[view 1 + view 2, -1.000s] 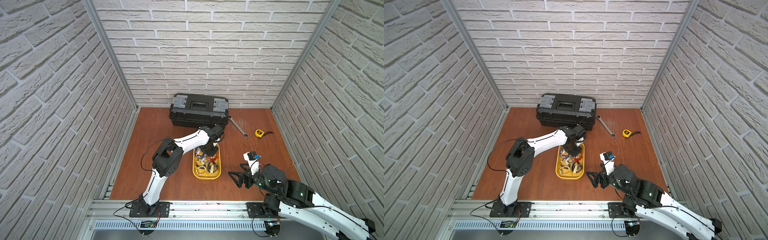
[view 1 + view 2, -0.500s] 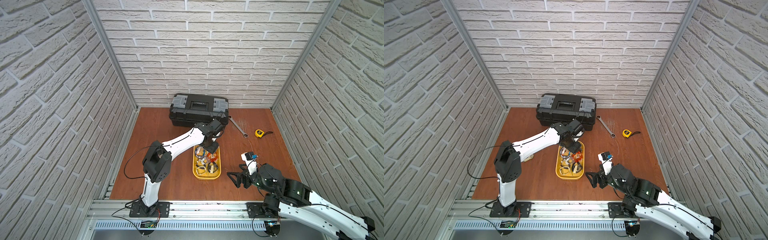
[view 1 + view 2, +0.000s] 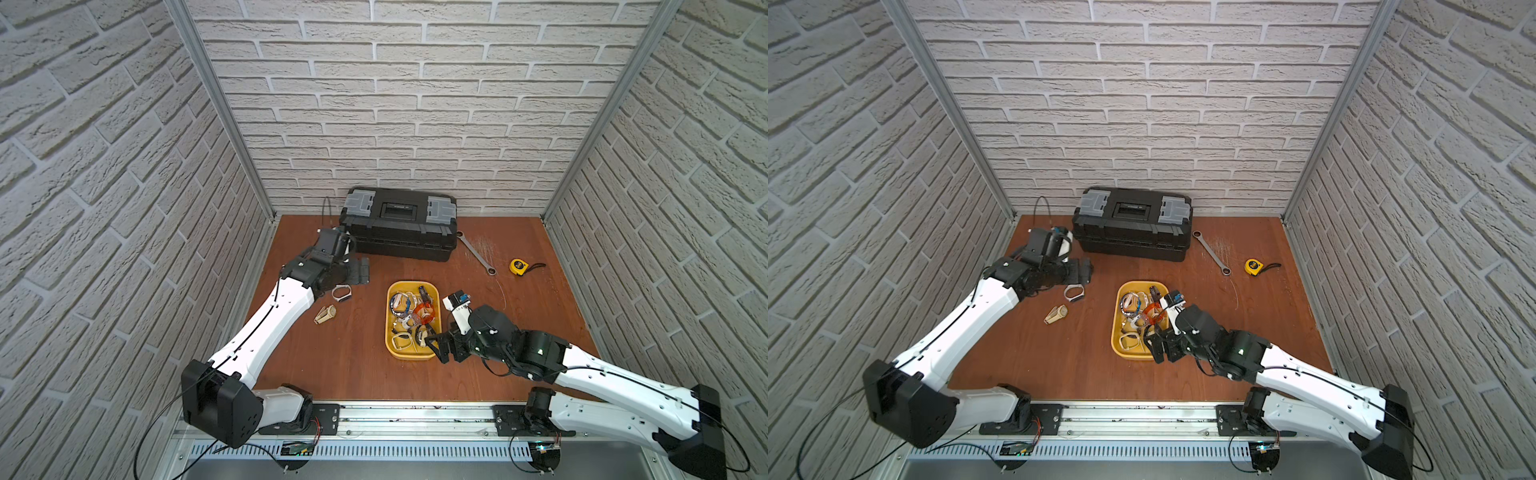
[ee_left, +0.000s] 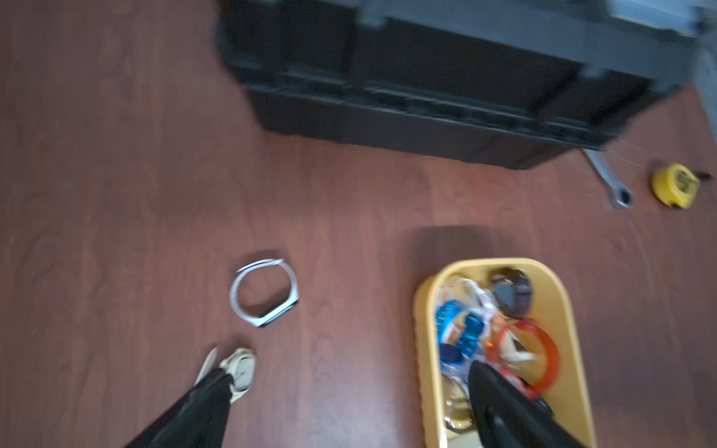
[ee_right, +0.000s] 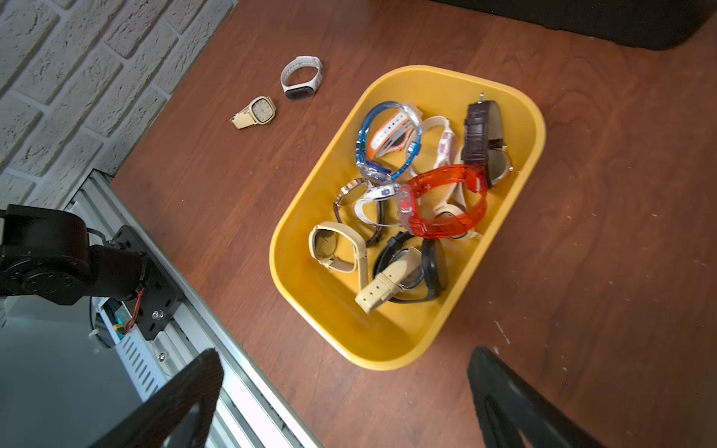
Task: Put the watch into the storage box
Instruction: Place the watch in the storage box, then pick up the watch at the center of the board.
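With your left end effector spread empty just far of the white watch, a pinch on one band could have squirted it away. It lay on the bench left of the storage box, a closed loop on its side, long axis roughly left-right, dark face near-right. Your right end effector hung open, empty.

The storage box looks glossy plastic, the table smooth wood.

White arm shells, blocky black joints, thin black cables
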`<control>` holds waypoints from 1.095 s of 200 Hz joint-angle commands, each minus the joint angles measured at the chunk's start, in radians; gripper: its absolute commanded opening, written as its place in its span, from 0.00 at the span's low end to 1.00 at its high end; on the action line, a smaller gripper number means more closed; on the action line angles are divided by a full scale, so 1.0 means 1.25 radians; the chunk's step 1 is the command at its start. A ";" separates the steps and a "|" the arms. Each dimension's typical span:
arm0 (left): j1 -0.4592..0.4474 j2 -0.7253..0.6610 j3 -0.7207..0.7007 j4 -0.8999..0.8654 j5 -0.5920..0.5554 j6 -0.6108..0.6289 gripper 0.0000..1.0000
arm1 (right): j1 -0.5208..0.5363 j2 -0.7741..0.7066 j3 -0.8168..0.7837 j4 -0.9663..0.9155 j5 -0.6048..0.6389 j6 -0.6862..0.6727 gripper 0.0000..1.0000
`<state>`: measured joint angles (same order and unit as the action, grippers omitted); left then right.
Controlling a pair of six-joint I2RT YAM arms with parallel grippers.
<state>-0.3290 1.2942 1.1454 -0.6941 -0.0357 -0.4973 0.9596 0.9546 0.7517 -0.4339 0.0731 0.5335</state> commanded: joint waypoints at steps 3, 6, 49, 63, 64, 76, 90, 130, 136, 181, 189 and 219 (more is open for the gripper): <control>0.089 0.025 -0.082 0.039 0.019 -0.041 0.95 | 0.003 0.028 0.035 0.072 -0.056 -0.029 1.00; 0.097 0.030 -0.088 0.046 0.017 -0.045 0.94 | 0.002 0.033 0.037 0.073 -0.058 -0.029 1.00; 0.155 0.138 -0.109 0.142 0.000 -0.057 0.82 | 0.003 0.033 0.029 0.081 -0.073 -0.022 1.00; 0.167 0.180 -0.088 0.142 -0.004 -0.054 0.77 | 0.002 0.026 0.021 0.085 -0.075 -0.020 1.00; 0.167 0.183 -0.086 0.142 -0.004 -0.053 0.77 | 0.002 0.025 0.021 0.085 -0.075 -0.020 1.00; 0.176 0.213 -0.071 0.138 -0.007 -0.050 0.73 | 0.002 0.025 0.017 0.088 -0.080 -0.021 1.00; 0.187 0.241 -0.060 0.137 -0.007 -0.048 0.72 | 0.002 0.033 0.020 0.085 -0.086 -0.029 1.00; 0.210 0.314 -0.026 0.143 0.014 -0.029 0.64 | 0.002 0.082 0.041 0.076 -0.091 -0.049 1.00; 0.209 0.323 -0.024 0.145 0.014 -0.029 0.63 | 0.002 0.087 0.044 0.076 -0.093 -0.051 1.00; 0.198 0.385 0.005 0.158 0.037 -0.023 0.54 | 0.003 0.104 0.053 0.075 -0.093 -0.062 1.00; 0.193 0.397 0.012 0.154 0.038 -0.020 0.52 | 0.002 0.107 0.054 0.073 -0.093 -0.064 1.00; 0.168 0.431 0.019 0.149 0.036 -0.014 0.47 | 0.004 0.113 0.055 0.072 -0.092 -0.065 1.00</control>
<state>-0.0937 1.8042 1.1484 -0.5144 0.0006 -0.5316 0.9596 1.0908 0.7944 -0.3702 -0.0422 0.4690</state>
